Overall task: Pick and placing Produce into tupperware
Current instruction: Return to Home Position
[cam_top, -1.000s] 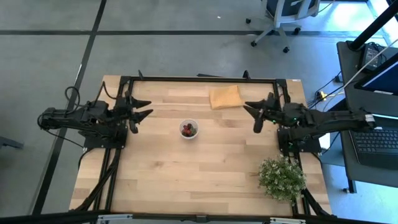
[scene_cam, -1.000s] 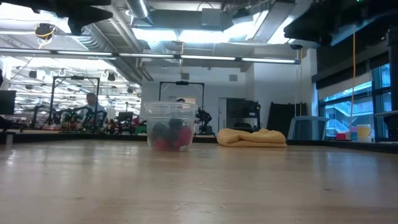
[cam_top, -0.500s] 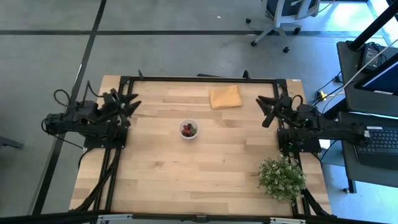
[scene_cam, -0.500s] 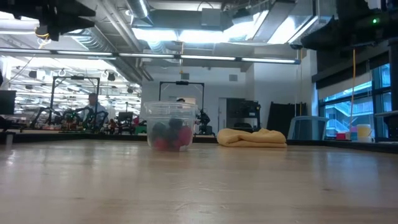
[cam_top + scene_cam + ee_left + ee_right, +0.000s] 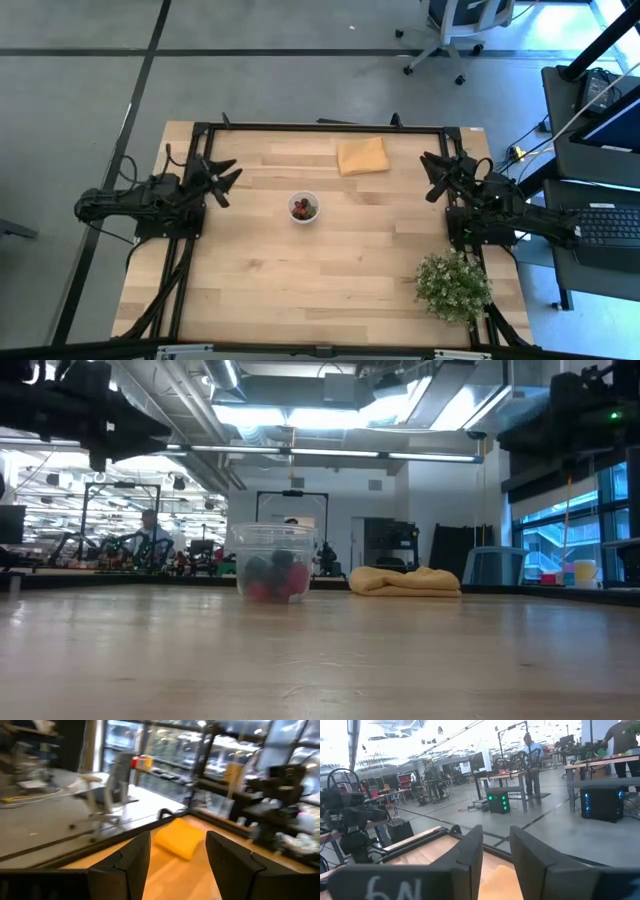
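Note:
The small round translucent cup (image 5: 304, 207) stands on its base at the table's middle and holds several red and maroon fruits (image 5: 275, 578). My left gripper (image 5: 226, 180) is open and empty at the table's left edge, well left of the cup. My right gripper (image 5: 432, 174) is open and empty at the right edge, well right of the cup. Both point toward the table's middle and are raised off the table. In the left wrist view the open fingers frame the orange-yellow cloth (image 5: 178, 838).
A folded orange-yellow cloth (image 5: 362, 156) lies at the far edge, right of centre. A bushy green plant with white flowers (image 5: 453, 286) stands at the near right corner. A black frame (image 5: 320, 127) runs along the table's far edge. Bare wood lies around the cup.
The right arm has drawn back from the table's middle toward its own side edge, the left has come lower, and both have turned a little. Both grippers stay open. The cup and fruits have kept still.

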Available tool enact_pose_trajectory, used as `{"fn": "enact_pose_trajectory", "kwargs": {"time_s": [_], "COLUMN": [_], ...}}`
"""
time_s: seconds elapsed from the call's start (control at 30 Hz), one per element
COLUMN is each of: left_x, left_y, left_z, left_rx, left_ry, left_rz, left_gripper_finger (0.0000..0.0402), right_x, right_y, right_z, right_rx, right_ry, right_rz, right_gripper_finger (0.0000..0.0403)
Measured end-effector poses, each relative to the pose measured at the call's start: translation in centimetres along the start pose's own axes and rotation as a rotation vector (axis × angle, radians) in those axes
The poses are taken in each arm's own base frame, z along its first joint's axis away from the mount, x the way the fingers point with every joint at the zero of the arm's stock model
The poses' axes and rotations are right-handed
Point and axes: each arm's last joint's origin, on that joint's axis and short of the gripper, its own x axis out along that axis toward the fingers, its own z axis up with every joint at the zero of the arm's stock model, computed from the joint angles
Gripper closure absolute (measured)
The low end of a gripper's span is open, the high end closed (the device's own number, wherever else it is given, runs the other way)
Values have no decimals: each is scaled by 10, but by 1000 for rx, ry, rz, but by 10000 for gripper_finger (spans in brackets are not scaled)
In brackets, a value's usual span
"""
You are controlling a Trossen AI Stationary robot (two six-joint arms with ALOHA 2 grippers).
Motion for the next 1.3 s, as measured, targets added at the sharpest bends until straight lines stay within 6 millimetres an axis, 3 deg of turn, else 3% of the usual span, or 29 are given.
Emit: {"fn": "enact_pose_trajectory", "kwargs": {"time_s": [0.33, 0.57, 0.9, 1.3], "left_x": [11, 11, 11, 11], "left_y": [2, 2, 2, 2], "left_z": [-33, -33, -36, -36], "left_rx": [-57, -59, 41, 45], "left_ry": [-65, -57, -35, -34], "left_rz": [-18, -30, -22, -23], "left_gripper_finger": [217, 217, 217, 217], "right_x": [3, 4, 4, 4], "right_y": [-2, -4, -4, -4], "right_z": [-21, -40, -41, -41], "right_rx": [42, 93, 60, -12], "right_ry": [47, 63, 76, 77], "right_rz": [-9, -12, -5, -2], "right_gripper_finger": [304, 304, 304, 304]}}
